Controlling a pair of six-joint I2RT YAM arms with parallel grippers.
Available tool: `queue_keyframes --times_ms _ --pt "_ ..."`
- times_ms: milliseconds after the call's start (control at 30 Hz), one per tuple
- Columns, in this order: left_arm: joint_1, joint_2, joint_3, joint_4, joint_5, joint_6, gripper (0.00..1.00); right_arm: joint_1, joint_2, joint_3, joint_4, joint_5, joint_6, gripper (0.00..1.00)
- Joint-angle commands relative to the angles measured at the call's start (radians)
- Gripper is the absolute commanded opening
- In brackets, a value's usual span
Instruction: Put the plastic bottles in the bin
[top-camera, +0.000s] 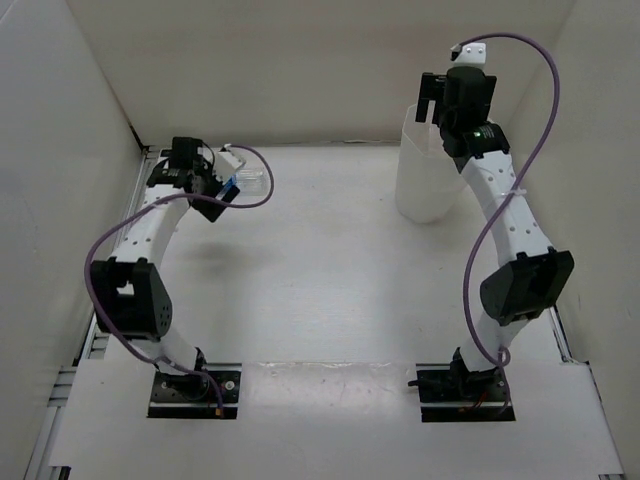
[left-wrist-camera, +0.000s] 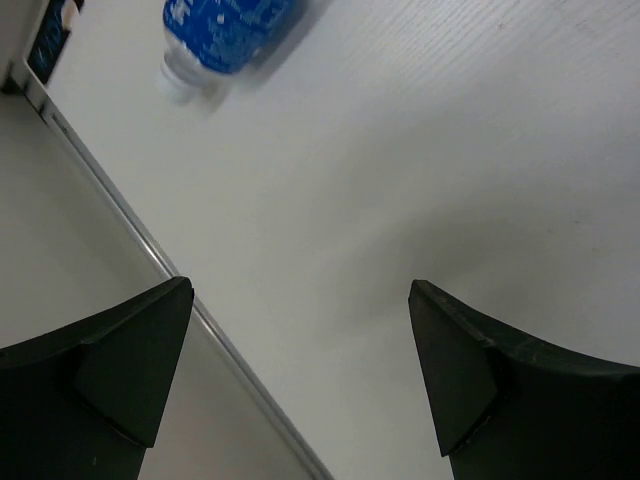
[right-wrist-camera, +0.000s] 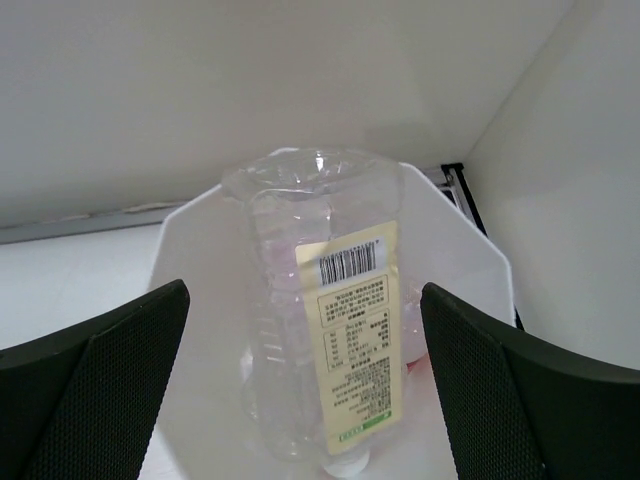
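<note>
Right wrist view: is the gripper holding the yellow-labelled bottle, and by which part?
Nothing is held. The right gripper is open, with both fingers clear of the bottle, which is cap-down at the mouth of the bin.

The bin (right-wrist-camera: 200, 250) is translucent white plastic, smooth. The yellowish-labelled bottle (right-wrist-camera: 320, 300) is clear, glossy, ribbed plastic. The tabletop (left-wrist-camera: 420, 150) looks matt white with a fine grain. The left end effector (left-wrist-camera: 300, 300) has matt black fingers (left-wrist-camera: 110, 370).
</note>
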Motion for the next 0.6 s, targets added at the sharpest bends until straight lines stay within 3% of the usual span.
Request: queue_keyframes --times_ms 0,133,367,567 --pt "-0.071 0.084 0.078 0.013 -0.082 0.250 1.00 0.003 -0.120 -0.030 0.027 -0.057 -0.017 1.00" --pt "-0.143 0.224 0.136 0.070 -0.161 0.437 1.00 0.013 -0.169 -0.065 0.036 -0.070 -0.026 1.00" --pt "-0.162 0.558 0.506 0.081 -0.221 0.590 1.00 0.013 -0.244 -0.154 0.036 -0.105 -0.057 1.00" --pt "-0.171 0.580 0.411 0.081 -0.221 0.776 1.00 0.013 -0.290 -0.220 0.045 -0.125 -0.120 1.00"
